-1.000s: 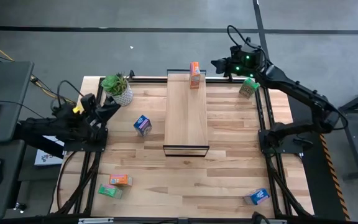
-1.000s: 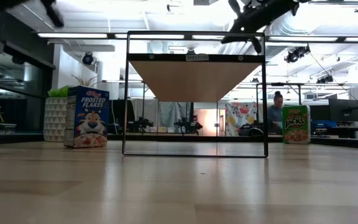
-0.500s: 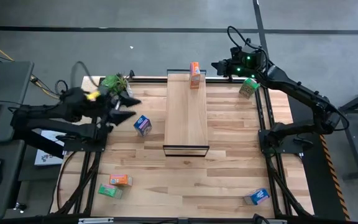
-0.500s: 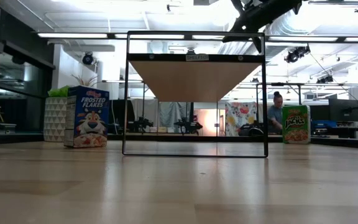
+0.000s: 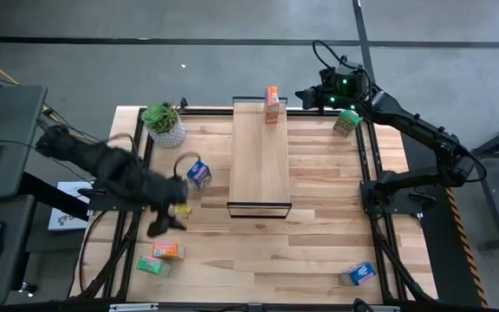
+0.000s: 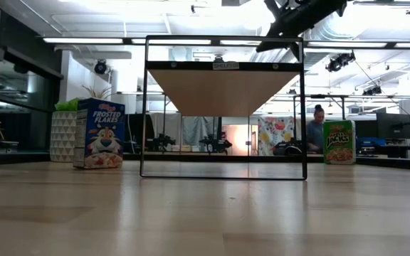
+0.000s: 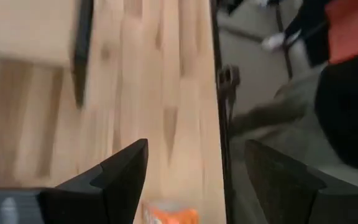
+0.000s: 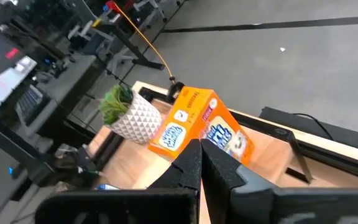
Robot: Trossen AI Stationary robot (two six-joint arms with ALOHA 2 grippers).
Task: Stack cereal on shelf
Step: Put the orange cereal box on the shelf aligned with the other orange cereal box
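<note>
An orange cereal box (image 5: 271,103) stands on the far end of the shelf (image 5: 261,165), a light-wood plank on a black frame (image 6: 225,92). My right gripper (image 5: 302,91) is shut and hovers just right of that box (image 8: 199,126), apart from it. My left gripper (image 5: 163,224) is open above the table's near left. Below it, an orange box (image 5: 169,251) lies on the table and shows between its fingers (image 7: 169,213). A blue box (image 5: 199,173) stands left of the shelf. A green box (image 5: 346,121) stands at the far right.
A potted plant (image 5: 165,123) stands at the far left. A green box (image 5: 152,266) lies beside the near-left orange one, and a blue box (image 5: 357,274) lies at the near right. A person (image 6: 317,128) sits in the room beyond the table.
My left gripper has swung from beside the plant toward the table's near edge, past the blue box, to a place above the near-left orange box. Its fingers have opened on the way. No box has moved.
</note>
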